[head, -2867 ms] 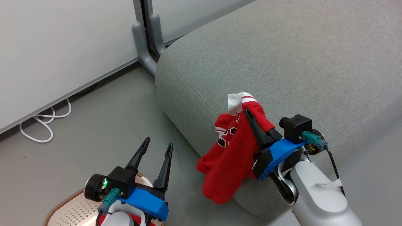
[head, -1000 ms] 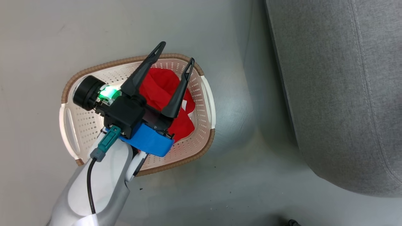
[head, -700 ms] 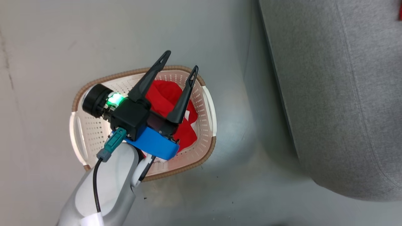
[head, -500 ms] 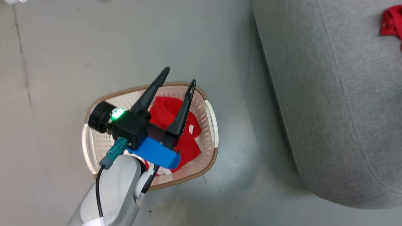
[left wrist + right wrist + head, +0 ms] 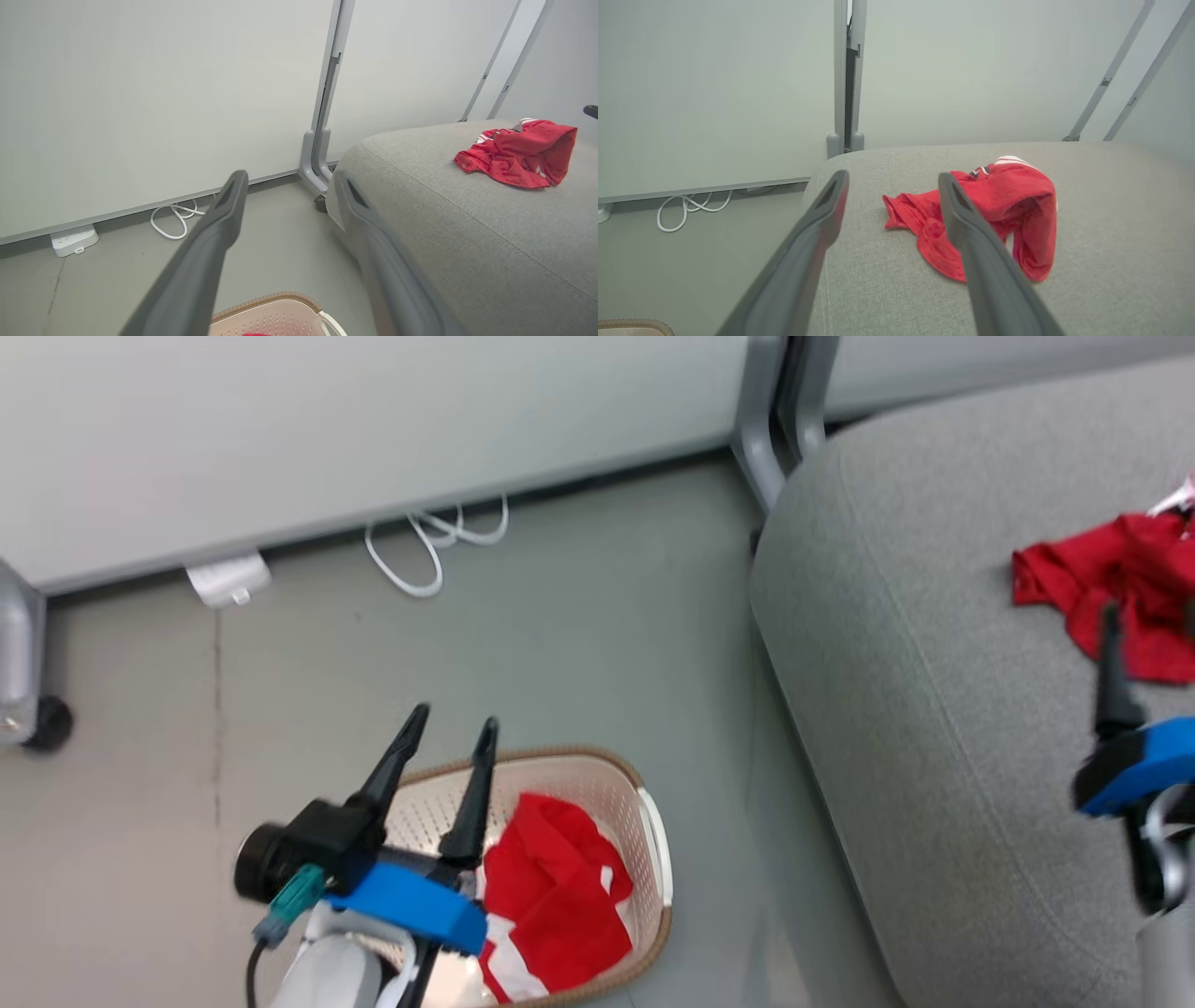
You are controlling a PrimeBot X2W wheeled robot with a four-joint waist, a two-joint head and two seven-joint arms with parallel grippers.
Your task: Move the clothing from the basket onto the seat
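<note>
one crumpled red garment (image 5: 1017, 200) with white trim lies on the grey woven seat (image 5: 1111, 280). a second red garment (image 5: 555, 896), white-striped and perhaps folded, sits in the perforated cream basket (image 5: 597, 789). the left gripper (image 5: 455, 717) and right gripper (image 5: 893, 179) are spread wide, holding nothing.

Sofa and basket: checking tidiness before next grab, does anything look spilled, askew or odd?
Nothing spilled or damaged. One red garment lies crumpled on the sofa, the other bunched inside the basket; a white cable loops on the floor.
</note>
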